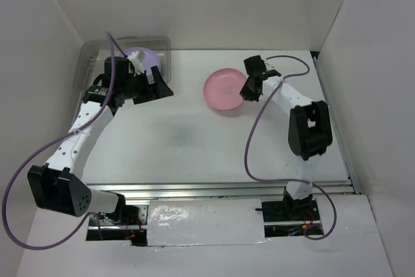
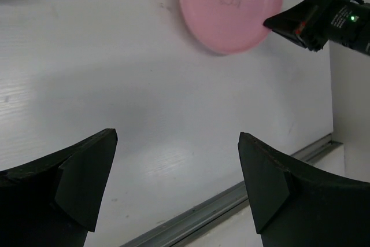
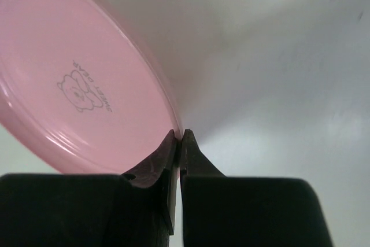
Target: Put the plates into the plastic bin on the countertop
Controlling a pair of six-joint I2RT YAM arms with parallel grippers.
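A pink plate (image 1: 224, 90) with a small bear print is lifted above the white countertop (image 1: 194, 141), right of centre. My right gripper (image 1: 250, 90) is shut on its right rim; in the right wrist view the jaws pinch the plate's edge (image 3: 87, 91). The plate also shows in the left wrist view (image 2: 228, 7). A purple plate (image 1: 148, 58) lies in the clear plastic bin (image 1: 162, 45) at the back left. My left gripper (image 1: 155, 87) is open and empty, just in front of the bin, its jaws wide apart over bare countertop (image 2: 173, 114). The other plates are out of view.
White walls enclose the countertop on the left, back and right. A metal rail (image 1: 220, 189) runs along the front edge and shows in the left wrist view (image 2: 231, 198). Purple cables loop beside both arms.
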